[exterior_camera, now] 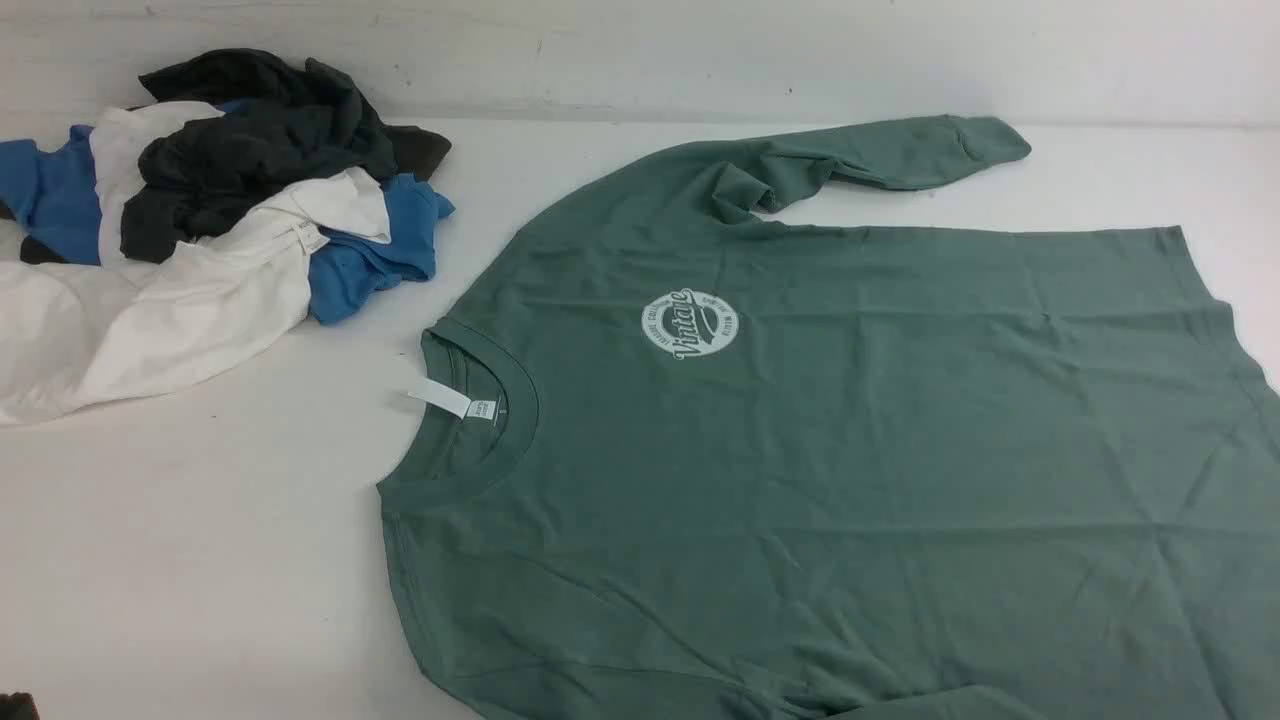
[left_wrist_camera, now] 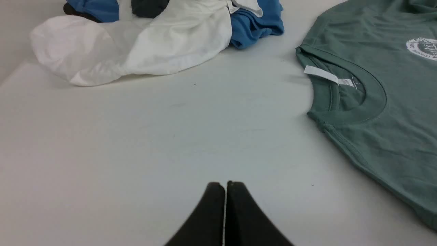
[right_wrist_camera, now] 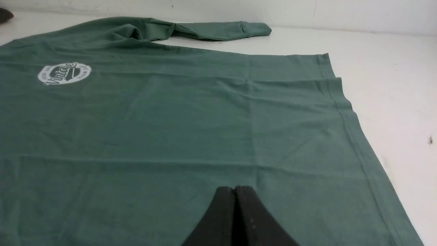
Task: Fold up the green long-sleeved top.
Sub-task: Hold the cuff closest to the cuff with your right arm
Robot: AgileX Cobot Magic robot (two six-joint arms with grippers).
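The green long-sleeved top (exterior_camera: 850,450) lies spread flat on the white table, collar to the left and hem to the right, with its round white logo (exterior_camera: 690,323) facing up and a white neck tag (exterior_camera: 440,397) at the collar. One sleeve (exterior_camera: 890,155) is bent along the far edge. My left gripper (left_wrist_camera: 225,184) is shut and empty over bare table, left of the collar (left_wrist_camera: 344,102). Shut and empty too, my right gripper (right_wrist_camera: 235,188) hovers above the top's body (right_wrist_camera: 170,130), with the hem (right_wrist_camera: 355,136) off to one side. Only a bit of my left gripper shows in the front view, in the bottom left corner.
A heap of other clothes sits at the far left: a white garment (exterior_camera: 150,310), a blue garment (exterior_camera: 370,255) and a dark grey-black garment (exterior_camera: 250,140). A white wall (exterior_camera: 700,50) backs the table. The top's lower part runs out of the front view.
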